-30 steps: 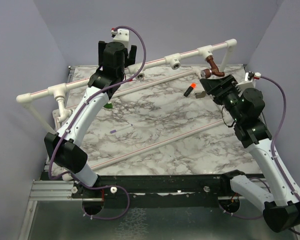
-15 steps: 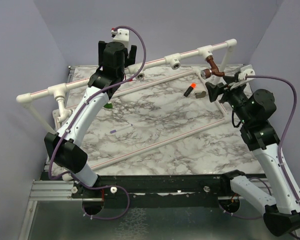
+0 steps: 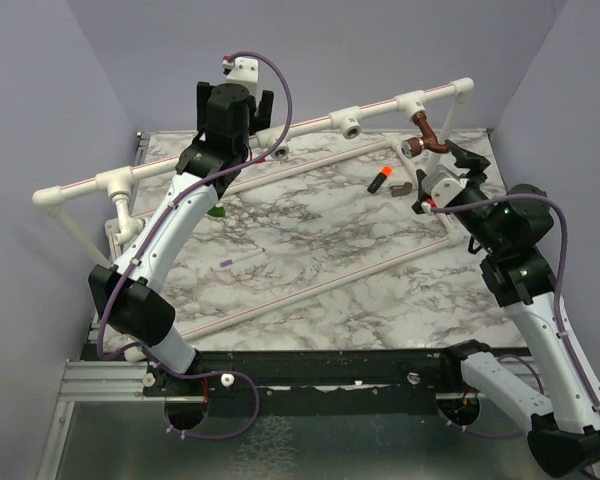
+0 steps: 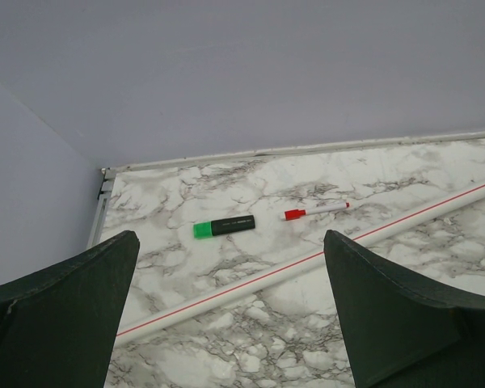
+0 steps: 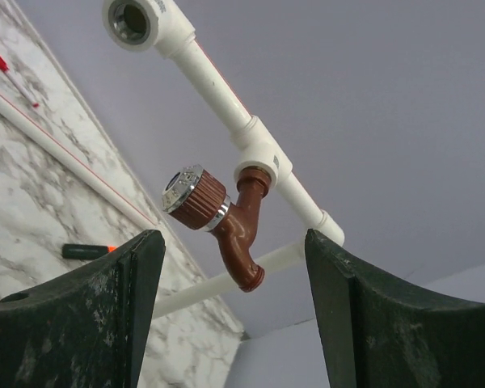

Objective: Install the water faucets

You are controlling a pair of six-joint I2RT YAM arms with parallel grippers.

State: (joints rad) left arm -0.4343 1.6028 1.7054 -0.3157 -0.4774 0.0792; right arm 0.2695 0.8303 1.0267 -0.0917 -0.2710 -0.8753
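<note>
**Right gripper** (image 3: 446,172): jaws apart, holding nothing. It is aimed up at the brown faucet (image 5: 226,217), which the wrist view frames between the fingers (image 5: 81,315) but beyond their tips, not touching.

**Brown faucet:** hangs from the tee fitting (image 5: 259,153) near the right end of the white pipe rail (image 3: 310,125), threaded end up in the tee and spout down. Whether it is screwed fully home cannot be told.

**Left gripper** (image 4: 231,236): jaws wide apart and empty, held high by the rail at back left and pointed over the far part of the marble table (image 3: 310,250).

**Step in hand (judged):** the brown faucet is placed and the right gripper stands clear of it. The white faucet is fitted too.

**Next move (judged):** either close again on the brown body for a further turn, or draw back from it.

**Containers:** none in view. The nearest things are the tee sockets.
- Right tee: holds the brown faucet.
- Middle tee socket (image 3: 352,126): open, nothing in it.
- Left tee: holds the white faucet.

**Loose on the table:**
- Orange-and-black cylinder (image 3: 381,180), with a grey-brown bent piece (image 3: 402,188) just beside it.
- Green-and-black marker (image 4: 224,228), and a red-capped pen (image 4: 315,212).
- Small green piece (image 3: 217,211), mostly hidden by the left arm.

**White faucet:** hangs from the left tee.
</note>
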